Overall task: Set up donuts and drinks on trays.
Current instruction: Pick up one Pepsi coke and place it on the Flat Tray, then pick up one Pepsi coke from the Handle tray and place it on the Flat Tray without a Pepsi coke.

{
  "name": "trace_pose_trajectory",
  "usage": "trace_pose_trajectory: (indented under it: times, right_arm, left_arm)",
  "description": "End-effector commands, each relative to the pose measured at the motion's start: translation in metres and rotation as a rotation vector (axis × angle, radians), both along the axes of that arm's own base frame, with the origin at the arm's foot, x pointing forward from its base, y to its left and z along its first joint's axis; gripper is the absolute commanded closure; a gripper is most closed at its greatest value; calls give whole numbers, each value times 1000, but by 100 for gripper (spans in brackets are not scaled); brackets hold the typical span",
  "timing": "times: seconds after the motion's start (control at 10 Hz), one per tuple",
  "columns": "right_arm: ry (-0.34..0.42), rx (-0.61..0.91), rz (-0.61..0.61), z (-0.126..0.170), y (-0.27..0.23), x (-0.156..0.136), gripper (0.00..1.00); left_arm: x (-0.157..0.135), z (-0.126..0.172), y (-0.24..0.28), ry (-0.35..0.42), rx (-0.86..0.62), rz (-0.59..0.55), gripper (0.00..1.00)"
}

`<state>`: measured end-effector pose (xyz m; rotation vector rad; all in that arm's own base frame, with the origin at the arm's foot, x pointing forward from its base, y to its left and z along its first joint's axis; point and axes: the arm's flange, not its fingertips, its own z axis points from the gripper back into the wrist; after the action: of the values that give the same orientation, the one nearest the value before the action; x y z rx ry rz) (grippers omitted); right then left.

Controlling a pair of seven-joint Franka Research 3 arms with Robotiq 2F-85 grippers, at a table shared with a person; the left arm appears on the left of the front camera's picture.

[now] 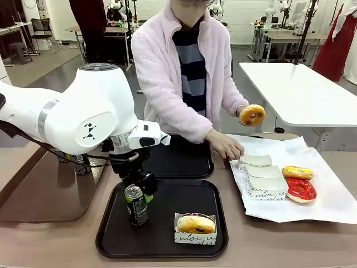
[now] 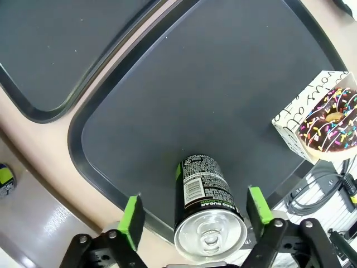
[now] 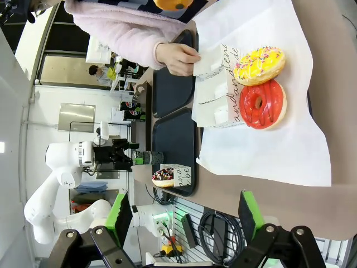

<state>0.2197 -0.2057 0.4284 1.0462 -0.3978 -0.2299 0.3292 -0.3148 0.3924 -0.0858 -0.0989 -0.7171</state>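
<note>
The left gripper (image 2: pixel 195 212) straddles the upright can (image 2: pixel 203 190), pads (image 2: pixel 133 216) parted (no contact); right gripper (image 3: pixel 184 215) spread, empty. Can judged rigid, slick, tippable: grip mid-body.

bare middle of near tray (image 1: pixel 170 196), can (image 1: pixel 136 205) left, donut (image 1: pixel 195 224) right

The left gripper (image 2: pixel 195 215) hangs over a dark can (image 2: pixel 207 201) upright on a black tray (image 2: pixel 212 95); its jaws stand wide, the green pads (image 2: pixel 132 219) clear of the can; a chocolate-iced donut (image 2: pixel 330 120) in its white sleeve (image 2: pixel 298 114) sits near the tray's rim; a second tray (image 2: pixel 50 44) lies beside.
</note>
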Motion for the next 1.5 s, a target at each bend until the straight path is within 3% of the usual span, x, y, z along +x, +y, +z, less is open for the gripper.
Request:
trace_pose_trajectory:
  times: [0.0, 0.3, 0.6, 0.8, 1.4]
  right_arm:
    - [-31, 19, -1, 0, -1, 3, 0]
    - [-31, 19, -1, 0, -1, 3, 0]
    - [-31, 19, -1, 0, -1, 3, 0]
    - [-31, 19, -1, 0, -1, 3, 0]
    - [-31, 19, -1, 0, -1, 3, 0]
  left_arm:
    - [-3, 4, 3, -6, 17, -11, 0]
    - [-8, 20, 4, -7, 59, 4, 0]
    - [-21, 95, 15, 11, 77, 30, 0]
    - [-28, 120, 29, 35, 61, 32, 0]
    - [-30, 129, 30, 28, 63, 38, 0]
